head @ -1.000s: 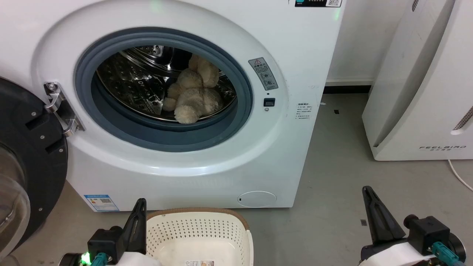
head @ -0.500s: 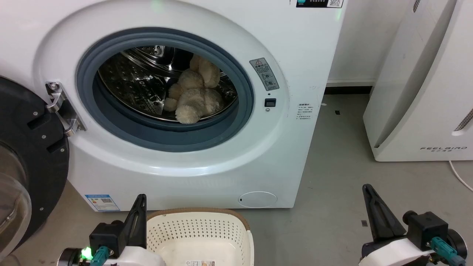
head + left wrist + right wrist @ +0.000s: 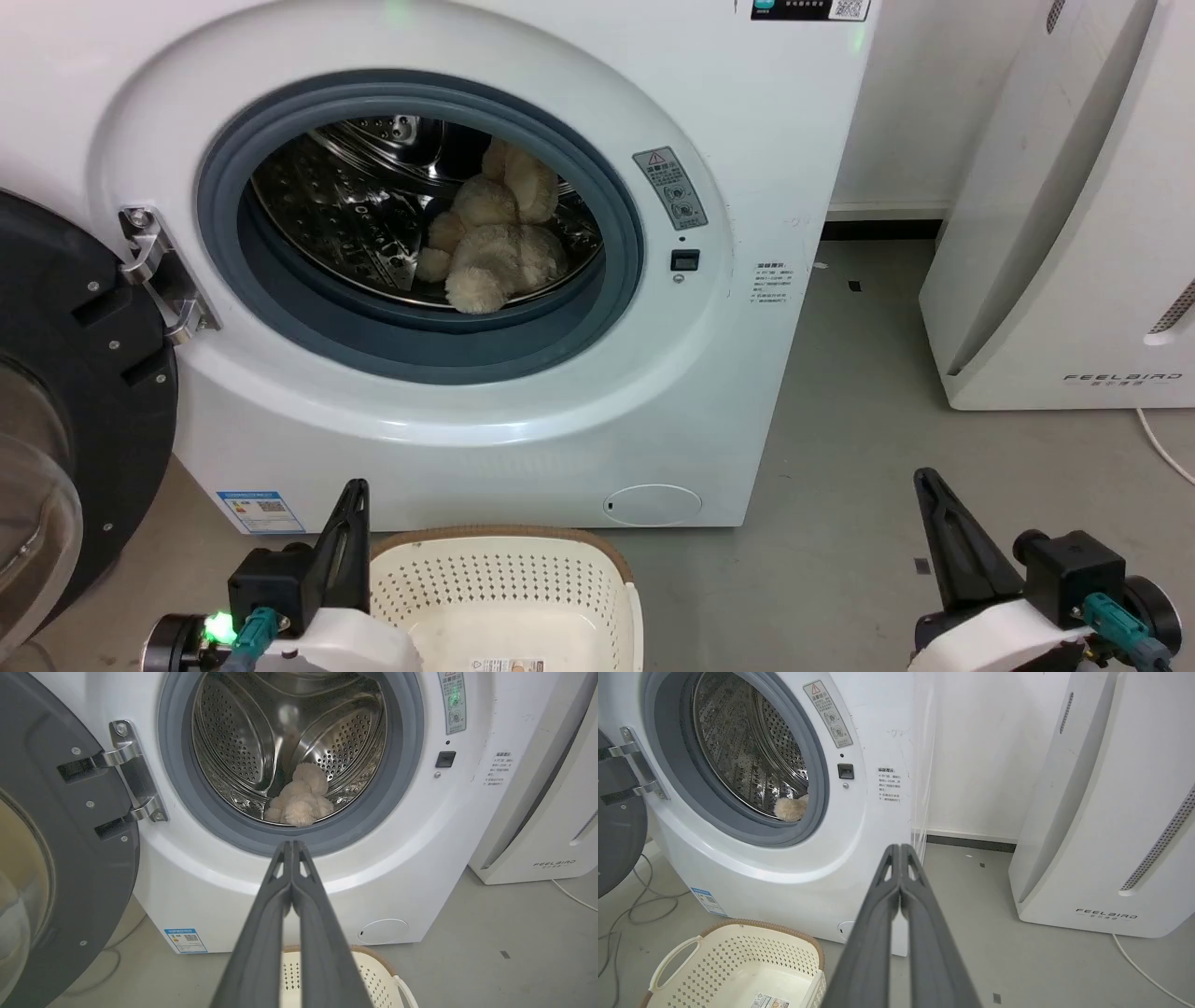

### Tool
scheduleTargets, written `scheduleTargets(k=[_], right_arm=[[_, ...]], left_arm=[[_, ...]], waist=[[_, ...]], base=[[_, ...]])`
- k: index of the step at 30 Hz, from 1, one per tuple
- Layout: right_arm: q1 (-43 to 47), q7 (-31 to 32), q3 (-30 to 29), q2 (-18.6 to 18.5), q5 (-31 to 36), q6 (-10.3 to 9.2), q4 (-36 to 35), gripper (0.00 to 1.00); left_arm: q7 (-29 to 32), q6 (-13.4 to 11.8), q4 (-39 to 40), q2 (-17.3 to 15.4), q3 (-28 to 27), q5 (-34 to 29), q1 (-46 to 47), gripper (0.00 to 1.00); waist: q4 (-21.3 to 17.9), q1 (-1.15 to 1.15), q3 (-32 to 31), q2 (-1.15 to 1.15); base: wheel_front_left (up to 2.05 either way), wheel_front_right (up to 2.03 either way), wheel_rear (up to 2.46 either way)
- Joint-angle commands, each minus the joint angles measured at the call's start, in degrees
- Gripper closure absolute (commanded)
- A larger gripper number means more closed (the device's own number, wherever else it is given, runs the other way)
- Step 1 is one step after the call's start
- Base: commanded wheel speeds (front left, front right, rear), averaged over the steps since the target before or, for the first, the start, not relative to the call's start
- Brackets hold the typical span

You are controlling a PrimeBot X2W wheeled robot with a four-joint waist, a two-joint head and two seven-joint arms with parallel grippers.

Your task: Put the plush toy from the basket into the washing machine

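The beige plush toy (image 3: 490,238) lies inside the steel drum of the white washing machine (image 3: 766,140), near the front of the drum floor; it shows too in the left wrist view as the plush toy (image 3: 301,798) and partly at the gasket edge, plush toy (image 3: 790,808). The cream basket (image 3: 504,583) stands on the floor before the machine, with just a label on its bottom (image 3: 769,1001). My left gripper (image 3: 357,490) is shut beside the basket's left rim, holding nothing. My right gripper (image 3: 924,478) is shut over bare floor at the right.
The dark round door (image 3: 75,401) hangs open at the left on its steel hinge (image 3: 163,280). A white slanted FEELBIRD appliance (image 3: 1074,215) stands at the right against the wall. Cables (image 3: 640,900) lie on the grey floor (image 3: 859,448) left of the machine.
The whole picture has shifted slightly, so the camera moved. Both grippers stay shut in about the same places; the plush toy has not moved in the drum.
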State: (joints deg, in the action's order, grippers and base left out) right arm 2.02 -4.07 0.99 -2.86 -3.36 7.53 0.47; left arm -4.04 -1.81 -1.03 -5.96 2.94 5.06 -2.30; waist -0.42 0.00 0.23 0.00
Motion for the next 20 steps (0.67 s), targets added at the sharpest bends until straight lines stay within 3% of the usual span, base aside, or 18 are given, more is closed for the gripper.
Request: scheduleTargets(k=[1, 20], right_arm=[[-1.1, 0.2, -0.2, 0.0, 0.7, -0.03, -0.3, 1.00], [-1.7, 2.7, -0.7, 0.0, 2.4, -0.04, -0.4, 1.00]], left_arm=[[0.2, 0.3, 0.3, 0.4, -0.3, -0.6, 0.7, 1.00], [2.7, 1.3, 0.8, 2.1, -2.0, -3.5, 1.7, 1.00]], waist=[[0.0, 0.00, 0.0, 0.00], [0.3, 0.00, -0.2, 0.00]], base=[[0.00, 0.00, 0.00], [0.00, 0.00, 0.00]])
